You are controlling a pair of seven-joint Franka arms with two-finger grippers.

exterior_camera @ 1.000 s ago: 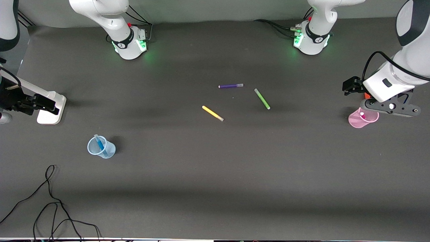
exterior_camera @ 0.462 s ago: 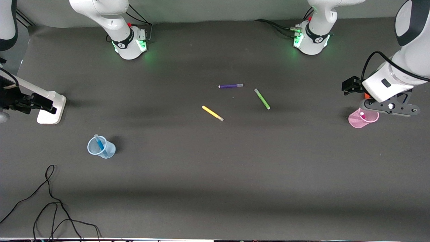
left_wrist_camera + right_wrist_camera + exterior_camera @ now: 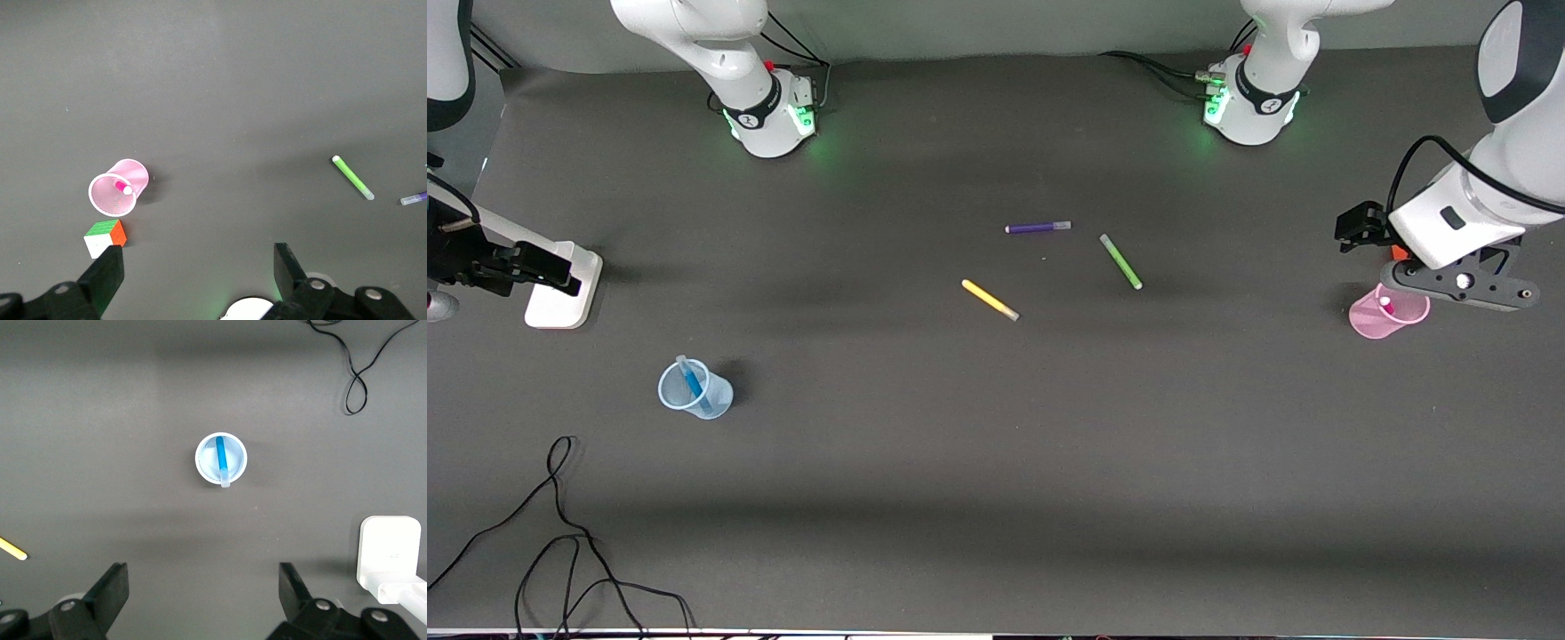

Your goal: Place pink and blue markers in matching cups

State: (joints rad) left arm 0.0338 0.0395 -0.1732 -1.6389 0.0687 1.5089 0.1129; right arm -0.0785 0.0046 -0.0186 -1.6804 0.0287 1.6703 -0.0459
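The pale blue cup (image 3: 713,396) stands toward the right arm's end of the table with the blue marker (image 3: 691,378) leaning in it. In the right wrist view the cup (image 3: 203,457) and marker (image 3: 221,460) lie below my right gripper (image 3: 203,587), which is open and empty. The pink cup (image 3: 1371,320) stands toward the left arm's end with the pink marker (image 3: 1385,304) in it. My left gripper (image 3: 199,267) is open and empty, up beside the pink cup (image 3: 137,175) and its marker (image 3: 122,187). In the front view the left gripper (image 3: 1458,280) hangs over the cup's edge, and the right gripper (image 3: 534,267) is at the table's end.
Purple (image 3: 1038,228), green (image 3: 1120,261) and yellow (image 3: 990,300) markers lie mid-table. A small colour cube (image 3: 105,237) sits by the pink cup. A white block (image 3: 560,298) stands under the right gripper. A black cable (image 3: 560,533) lies near the front edge.
The right gripper has drifted slightly toward the robots' bases. The left arm, cups and markers have not visibly moved.
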